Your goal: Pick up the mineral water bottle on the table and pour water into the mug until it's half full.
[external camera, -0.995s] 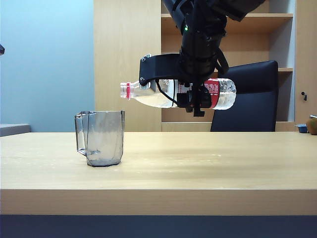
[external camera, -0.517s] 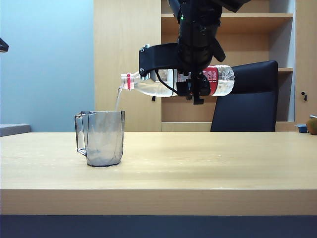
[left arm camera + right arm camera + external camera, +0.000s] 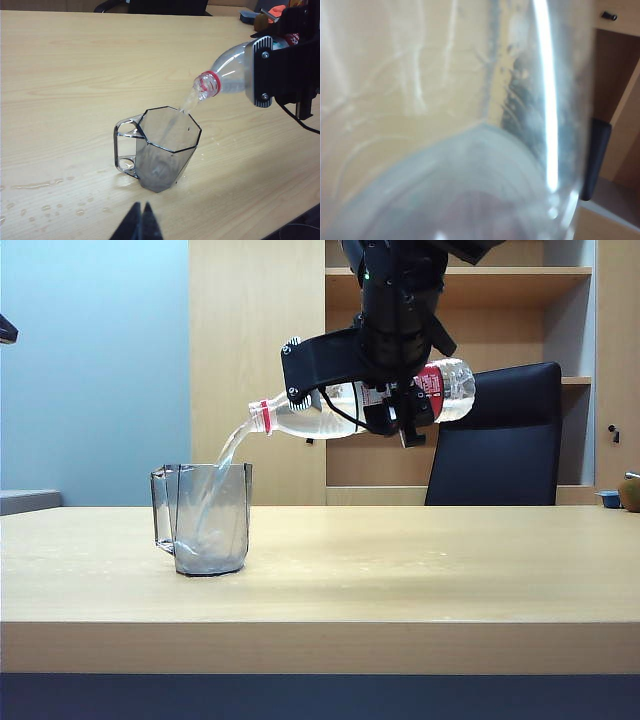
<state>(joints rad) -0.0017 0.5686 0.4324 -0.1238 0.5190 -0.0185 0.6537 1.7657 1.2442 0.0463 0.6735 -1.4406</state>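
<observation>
Right pincer point(image 3: 398, 425): hanging above the desk, right of the mug, clamping the mineral water bottle around its labelled middle; jaws standing partly apart, pressing on the bottle's sides.
Mineral water bottle point(image 3: 350, 405): being held in the air nearly level, mouth end dipping down toward the mug, base end sitting higher; red neck ring showing just behind the open mouth; also seen in the left wrist view point(image 3: 227, 80); filling the right wrist view as a blurred clear wall point(image 3: 470, 125).
Water point(image 3: 225, 455): running out of the bottle mouth in a thin curving stream and falling inside the mug's rim; some still lying in the lower side of the bottle.
Mug point(image 3: 202, 518): standing upright on the desk, left of centre, handle pointing away from the bottle; a shallow level of water collecting at the bottom; from the left wrist view point(image 3: 162, 150) the stream is entering at the rim's far side.
Desk point(image 3: 420, 570): light wood grain; droplets and small wet streaks lying around the mug in the left wrist view point(image 3: 60, 75).
Left pincer point(image 3: 141, 222): hovering well above the desk, left of the mug, apart from it, tips pressing together, holding nothing.
Background: black chair point(image 3: 495, 435) sitting behind the desk, wooden shelf unit point(image 3: 520, 280) behind that.
</observation>
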